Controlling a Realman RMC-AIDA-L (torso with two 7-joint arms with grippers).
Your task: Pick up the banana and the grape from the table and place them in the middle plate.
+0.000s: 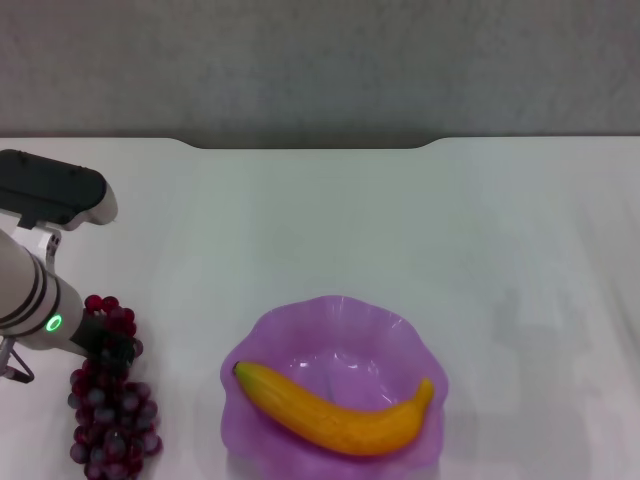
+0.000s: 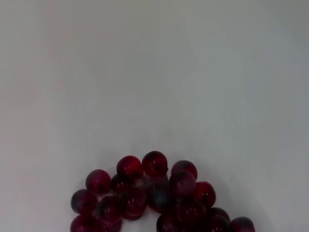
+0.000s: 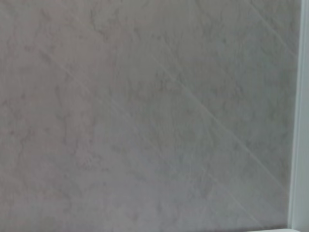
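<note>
The banana (image 1: 335, 410) lies inside the light-purple scalloped middle plate (image 1: 300, 325) at the front centre of the white table (image 1: 400, 230). The grape bunch (image 1: 112, 425) lies on the table to the left of the plate. It also shows in the left wrist view (image 2: 154, 198), close under the camera. My left gripper (image 1: 105, 345) is down at the far end of the bunch, its dark tip against the top grapes. The right arm is out of the head view.
The right wrist view shows only grey marbled floor (image 3: 145, 116) and a white table edge (image 3: 299, 121). The table's far edge has a notch (image 1: 315, 145), with a grey wall behind it.
</note>
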